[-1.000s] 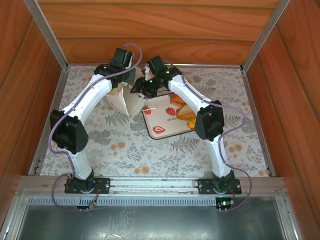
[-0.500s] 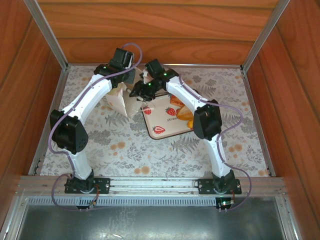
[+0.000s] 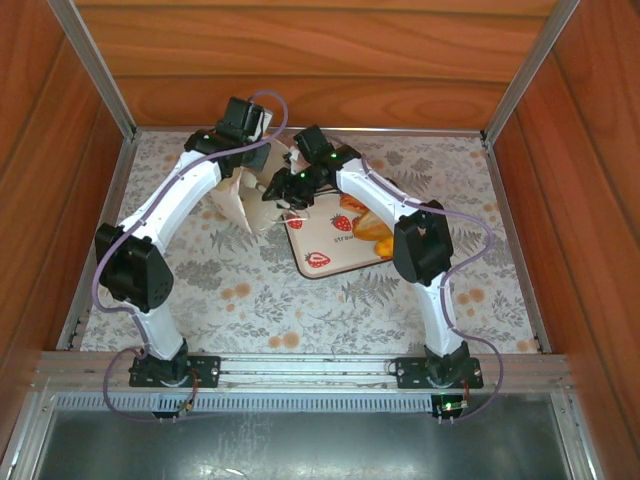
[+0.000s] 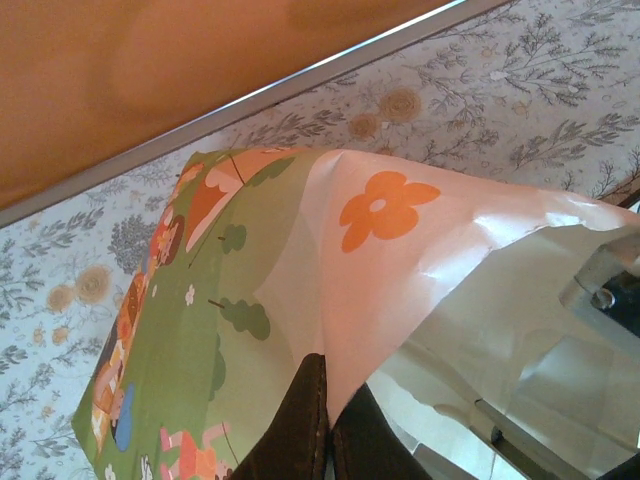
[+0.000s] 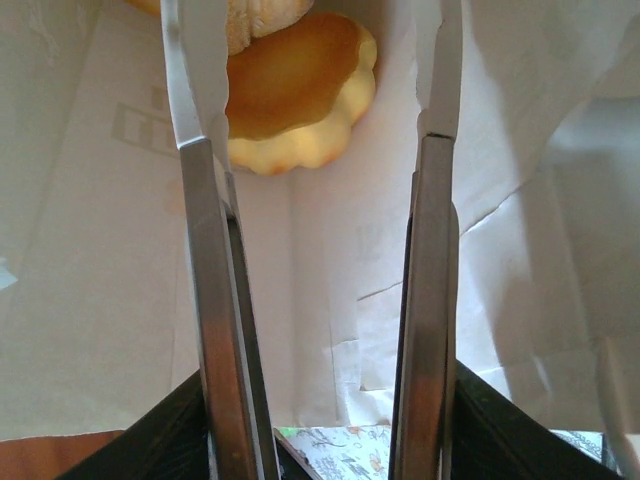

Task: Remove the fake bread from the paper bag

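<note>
The paper bag (image 3: 240,203) stands at the back of the table, tipped toward the right arm. Its outside shows an orange flower and green print (image 4: 375,210). My left gripper (image 4: 328,375) is shut on the bag's top edge, pinching the paper (image 3: 245,160). Reaching into the bag's mouth from the right is my right gripper (image 3: 285,190). In the right wrist view it stands open (image 5: 312,30) inside the white paper walls. A scalloped golden bun of fake bread (image 5: 290,105) lies deep in the bag at the fingertips, partly behind the left finger (image 5: 195,150). Another pale bread (image 5: 255,20) peeks above it.
A white strawberry-printed tray (image 3: 320,250) lies just right of the bag with orange and brown breads (image 3: 365,225) on it, under the right forearm. Wooden walls and metal rails close in the flowered table (image 3: 260,300).
The right gripper has pushed a little lower into the bag's mouth. The left arm has shifted slightly while keeping its hold on the bag's edge.
</note>
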